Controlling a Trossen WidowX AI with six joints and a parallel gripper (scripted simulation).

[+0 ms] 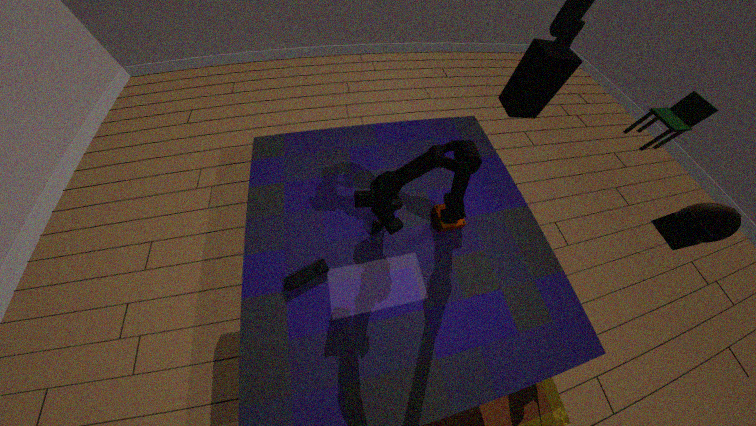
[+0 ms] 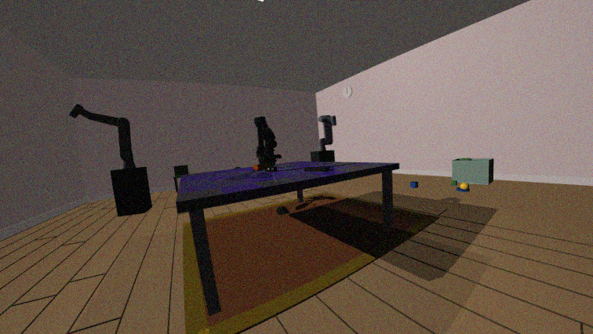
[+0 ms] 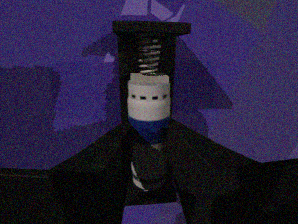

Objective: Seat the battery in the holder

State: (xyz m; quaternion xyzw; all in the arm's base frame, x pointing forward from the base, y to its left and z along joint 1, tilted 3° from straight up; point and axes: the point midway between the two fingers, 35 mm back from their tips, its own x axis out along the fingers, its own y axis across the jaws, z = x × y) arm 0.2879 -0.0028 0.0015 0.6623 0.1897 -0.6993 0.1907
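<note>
The black holder [image 3: 151, 28] lies on the table in the wrist view, its end wall at the top. Its coiled spring [image 3: 149, 57] shows below that wall. The battery [image 3: 149, 105], white with a dashed band and a blue band, points its flat end at the spring; the two meet in this view, but contact is unclear. My gripper [image 3: 148, 126] [image 1: 385, 228] is shut on the battery, one dark finger on each side, low over the holder. The terminal end and lip are in shadow between the fingers, so tilt and seating cannot be told. The exterior view shows the gripper tiny.
The patchwork table [image 1: 476, 317] [image 2: 232, 184] carries the arm with its orange base [image 1: 449, 224]. A dark block [image 1: 305, 276] [image 2: 317, 168] lies on it, beside a bright patch of light. Long arm shadows cross the table.
</note>
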